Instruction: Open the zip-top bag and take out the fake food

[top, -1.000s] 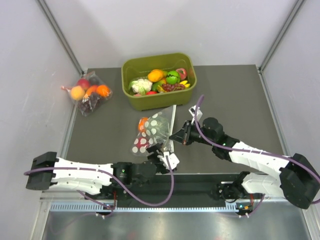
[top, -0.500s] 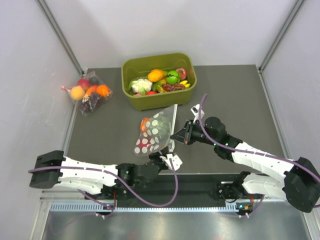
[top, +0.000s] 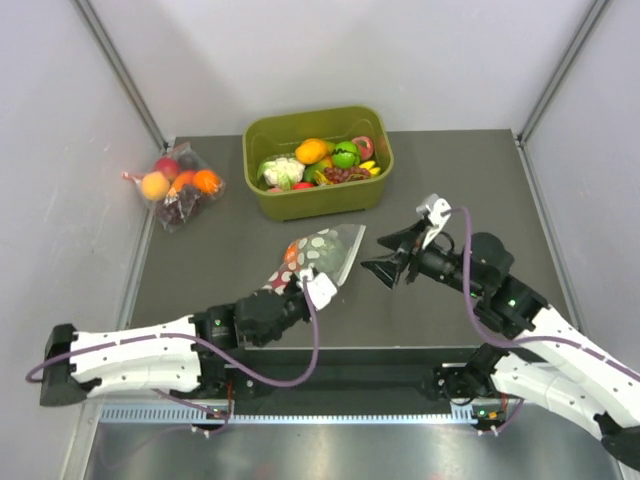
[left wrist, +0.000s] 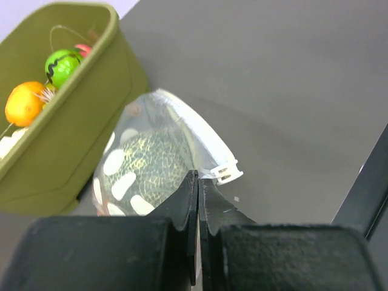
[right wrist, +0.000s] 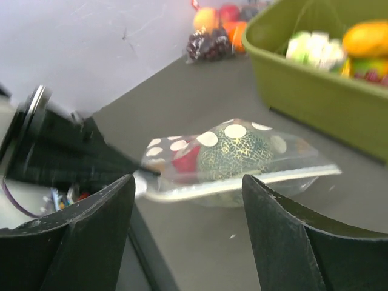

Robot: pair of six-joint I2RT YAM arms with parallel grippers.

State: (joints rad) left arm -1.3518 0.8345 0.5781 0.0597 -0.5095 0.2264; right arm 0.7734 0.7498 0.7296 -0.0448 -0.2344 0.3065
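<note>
Overhead, dark grey tabletop [top: 480, 180], pale walls [top: 330, 50], green tub [top: 320, 206], left jaws clenched on zip-top bag [top: 325, 250], right jaws released.

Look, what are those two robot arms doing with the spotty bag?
They are trying to get toy food out of the zip-top bag. The left tool is shut on the bag's edge, right by its white slider. The right tool is open beside the bag, touching nothing. The dark green melon and a red fruit are inside the bag, not out yet.
</note>
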